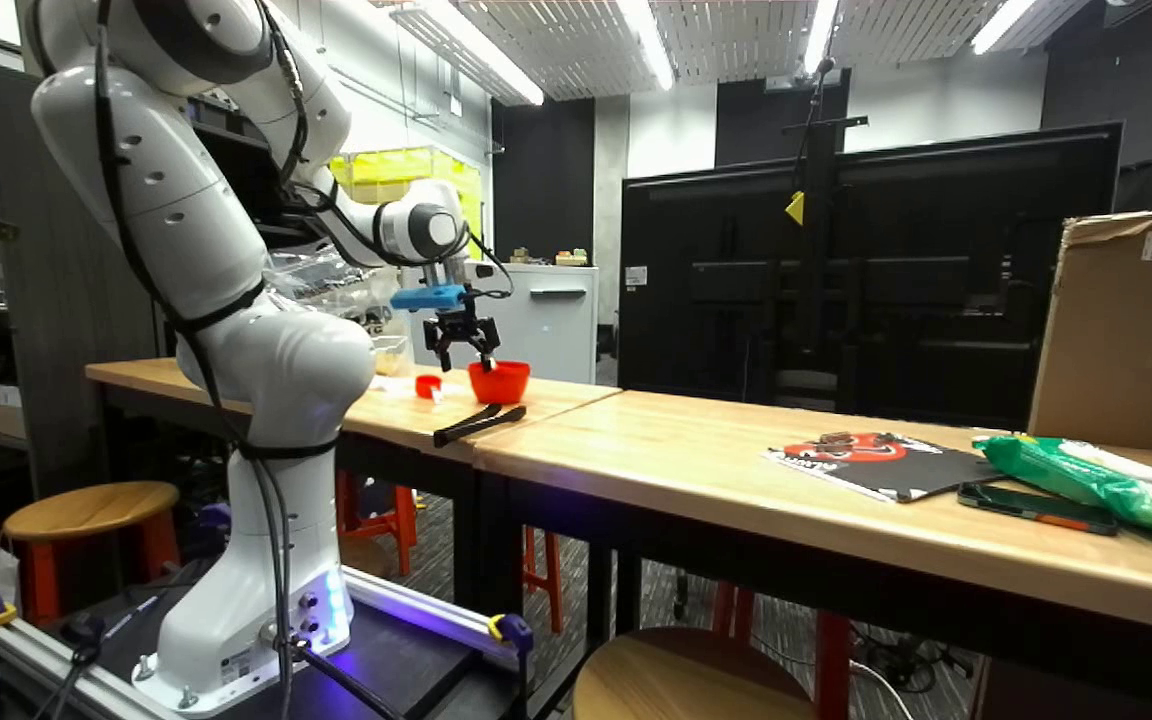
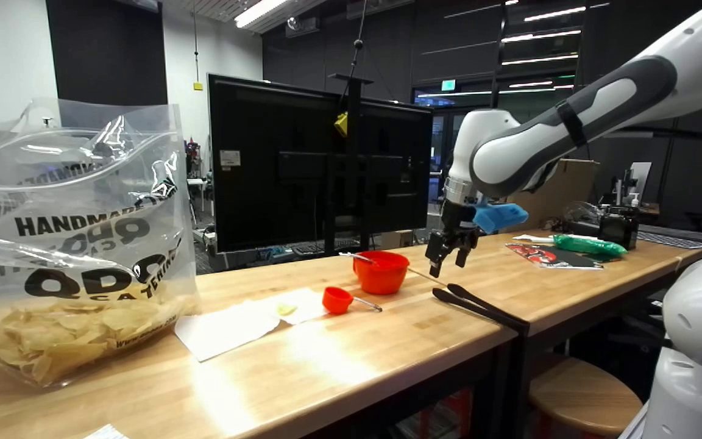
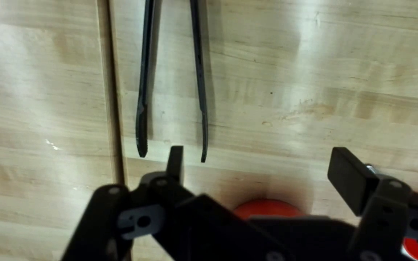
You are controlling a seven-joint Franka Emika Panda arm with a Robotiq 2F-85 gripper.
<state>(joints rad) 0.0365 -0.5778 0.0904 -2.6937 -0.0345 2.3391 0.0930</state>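
Jaws released and spread wide; gripper [image 3: 259, 170] hangs pointing down above the butcher-block bench [image 2: 397, 344], apart from it. Wrist view: black tongs [image 3: 142, 130] between 10 and 11 o'clock, flat on the bench, arms splayed, tips toward the gripper. Bench seam [image 3: 111, 72] runs just beside them on the 9 o'clock side. Red bowl [image 3: 267, 208] at 6, mostly hidden by the gripper.

In an exterior view, clocked from the gripper: bowl at 9, upright, metal handle [image 2: 351, 255] reaching over its rim. Red measuring cup [image 2: 334, 300] between 8 and 9, near the bowl. Farther out same way, white paper [image 2: 229, 329] with a potato chip [image 2: 286, 309] on it. Clear zip bag of chips [image 2: 77, 244], lettered HANDMADE, at 9, farther still. Black-and-red printed sheet [image 2: 540, 253] and green packet [image 2: 588, 245] at 3, next to each other. Large black flat-panel display [image 2: 265, 183] at 10, behind the bench.
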